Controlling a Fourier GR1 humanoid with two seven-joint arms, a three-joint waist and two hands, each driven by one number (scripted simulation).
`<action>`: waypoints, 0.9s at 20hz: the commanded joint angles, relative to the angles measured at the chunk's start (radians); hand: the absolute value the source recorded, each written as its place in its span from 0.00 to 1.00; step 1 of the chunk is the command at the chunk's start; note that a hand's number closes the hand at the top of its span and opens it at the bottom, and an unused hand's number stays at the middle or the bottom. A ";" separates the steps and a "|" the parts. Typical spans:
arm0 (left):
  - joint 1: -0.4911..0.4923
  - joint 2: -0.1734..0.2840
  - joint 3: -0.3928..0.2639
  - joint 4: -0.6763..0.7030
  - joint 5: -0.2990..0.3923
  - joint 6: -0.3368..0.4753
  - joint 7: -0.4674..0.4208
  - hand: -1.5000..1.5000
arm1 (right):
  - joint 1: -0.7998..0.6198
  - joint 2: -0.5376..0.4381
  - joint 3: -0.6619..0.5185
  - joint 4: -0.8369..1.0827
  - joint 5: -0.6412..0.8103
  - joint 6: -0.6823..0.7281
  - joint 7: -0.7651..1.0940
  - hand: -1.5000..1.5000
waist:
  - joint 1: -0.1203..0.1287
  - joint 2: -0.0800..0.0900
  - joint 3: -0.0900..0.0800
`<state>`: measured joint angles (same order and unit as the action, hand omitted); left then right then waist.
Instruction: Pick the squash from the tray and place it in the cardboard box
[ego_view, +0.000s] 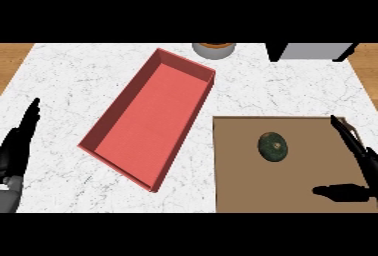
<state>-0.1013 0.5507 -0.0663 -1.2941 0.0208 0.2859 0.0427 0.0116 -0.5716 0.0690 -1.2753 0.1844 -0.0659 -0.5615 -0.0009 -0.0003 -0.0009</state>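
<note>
A dark green squash (272, 146) lies on the flat brown tray (295, 190) at the lower right of the frame, nearer the tray's upper left part. The right hand (359, 165) shows at the right edge over the tray, fingers straight and thumb spread apart, not touching the squash. A red open box (129, 117) sits tilted in the middle of the white marble worktop (66, 75), just left of the tray. The left hand (18, 145) rests open at the left edge, fingers up.
</note>
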 joint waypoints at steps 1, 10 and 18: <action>-0.011 0.001 0.003 0.010 -0.004 -0.020 0.000 0.50 | -0.083 -0.109 0.045 -0.058 0.097 0.067 0.199 0.00 | 0.008 0.000 -0.002; 0.032 -0.012 0.006 -0.068 -0.033 -0.006 0.042 0.50 | -0.226 -0.145 0.178 -0.148 0.195 0.339 0.557 0.00 | 0.017 -0.001 0.000; 0.040 -0.084 0.025 -0.057 -0.098 -0.006 0.018 0.50 | -0.304 -0.028 0.193 -0.113 0.307 0.432 0.672 0.00 | 0.004 0.000 0.001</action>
<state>-0.0809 0.5093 -0.0437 -1.3527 -0.0442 0.2726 0.0805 -0.2631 -0.6350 0.2631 -1.3850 0.4390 0.3237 0.0543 0.0073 -0.0003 -0.0003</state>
